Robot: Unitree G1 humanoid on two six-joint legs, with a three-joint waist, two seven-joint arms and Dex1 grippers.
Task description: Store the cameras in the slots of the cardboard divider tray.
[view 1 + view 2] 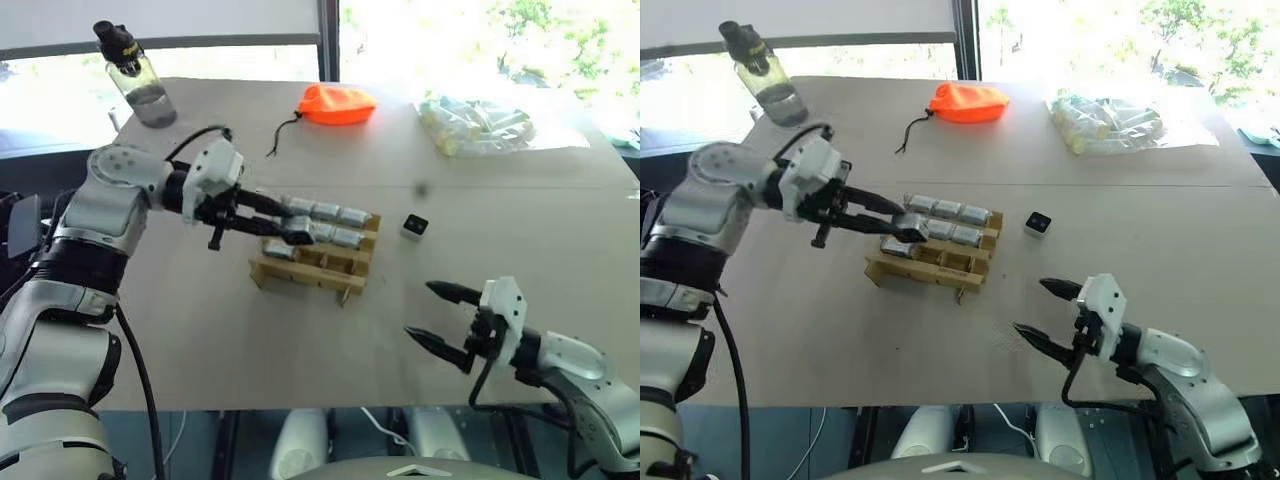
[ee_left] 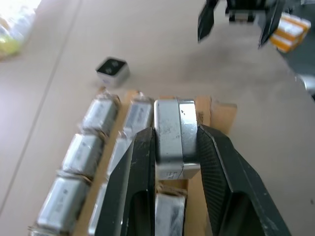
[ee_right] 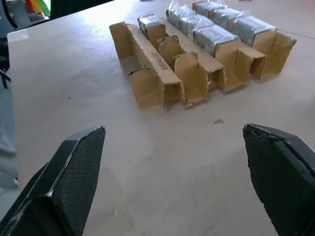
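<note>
1. The tray (image 1: 318,262) sat near the middle of the table (image 1: 200,330), its far row filled with three cameras (image 1: 327,211) side by side.
2. The middle row held more cameras (image 1: 345,237) toward its right end.
3. The near row had one camera (image 3: 149,22) at its left end; its other slots stood empty.
4. The left gripper (image 1: 283,225) reached in from the left over the tray, its fingers (image 2: 134,172) clamped on a camera (image 2: 173,137), one on each long side.
5. That held camera hung above the middle of the tray, over the cardboard strips.
6. One loose camera (image 1: 415,225) lay on the table just right of the tray, black face up, apart from it.
7. The right gripper (image 1: 435,315) hovered low over the near right part of the table, well apart from the tray, jaws spread wide with nothing between them.
8. An orange pouch (image 1: 336,104) lay at the far side, a clear bag (image 1: 478,126) at the far right, and a bottle (image 1: 136,75) at the far left corner.
</note>
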